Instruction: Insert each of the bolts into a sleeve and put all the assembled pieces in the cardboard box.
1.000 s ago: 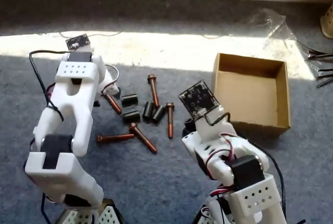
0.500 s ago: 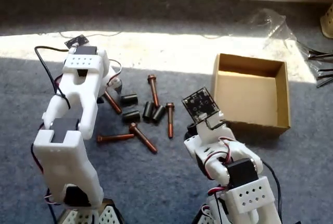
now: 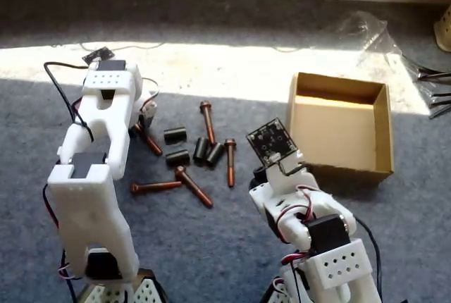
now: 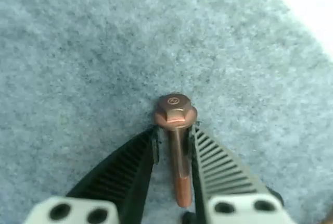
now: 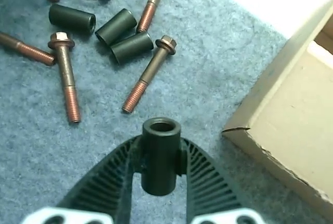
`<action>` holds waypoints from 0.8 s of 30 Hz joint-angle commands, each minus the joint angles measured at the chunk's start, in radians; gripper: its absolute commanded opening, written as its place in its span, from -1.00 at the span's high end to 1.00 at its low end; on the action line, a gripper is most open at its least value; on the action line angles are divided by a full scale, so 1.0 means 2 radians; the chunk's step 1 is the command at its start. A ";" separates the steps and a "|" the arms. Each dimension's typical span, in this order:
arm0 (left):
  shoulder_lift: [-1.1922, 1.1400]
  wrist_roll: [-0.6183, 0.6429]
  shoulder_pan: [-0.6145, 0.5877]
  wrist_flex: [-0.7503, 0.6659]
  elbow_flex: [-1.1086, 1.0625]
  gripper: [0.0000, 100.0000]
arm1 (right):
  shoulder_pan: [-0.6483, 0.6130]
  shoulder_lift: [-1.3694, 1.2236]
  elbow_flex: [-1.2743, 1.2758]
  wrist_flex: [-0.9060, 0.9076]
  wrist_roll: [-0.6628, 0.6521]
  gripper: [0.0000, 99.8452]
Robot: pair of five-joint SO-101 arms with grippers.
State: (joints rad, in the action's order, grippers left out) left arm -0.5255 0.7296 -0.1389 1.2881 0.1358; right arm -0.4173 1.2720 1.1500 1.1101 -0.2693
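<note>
My left gripper [image 4: 174, 129] is closing on a copper bolt [image 4: 178, 172], whose hex head pokes out past the fingertips just above the grey carpet. In the high view that bolt [image 3: 150, 142] sits left of the pile. My right gripper [image 5: 159, 146] is shut on a black sleeve [image 5: 160, 169], its bore facing outward, between the pile and the cardboard box [image 5: 291, 130]. Several loose bolts [image 3: 230, 162] and several black sleeves [image 3: 177, 156] lie between the arms. The cardboard box [image 3: 338, 86] stands open at the right with nothing in it.
A crumpled clear plastic bag [image 3: 366, 32] lies behind the box. Dark tools [image 3: 433, 99] stick in from the right edge. A sunlit strip crosses the carpet behind the pile.
The left arm has swung left and stretched farther back, closing its gripper on the bolt. The right arm shifted slightly, then held still with the sleeve.
</note>
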 commanded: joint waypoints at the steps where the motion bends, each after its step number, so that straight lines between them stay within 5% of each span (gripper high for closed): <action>1: 0.007 0.001 -0.005 0.002 0.023 0.80 | 0.003 0.007 -0.003 -0.016 0.003 0.99; 13: -0.025 0.003 -0.007 -0.026 0.022 0.81 | 0.003 0.007 -0.003 -0.016 0.004 0.99; 17: -0.025 -0.002 -0.007 -0.027 0.023 0.99 | 0.003 0.007 -0.003 -0.016 0.004 0.99; 24: -0.024 -0.098 0.000 -0.024 0.023 0.99 | 0.003 0.007 -0.003 -0.016 0.004 0.99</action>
State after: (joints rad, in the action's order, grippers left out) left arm -0.5762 0.6176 -0.1358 1.2497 0.1542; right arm -0.4173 1.2720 1.1500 1.1101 -0.2677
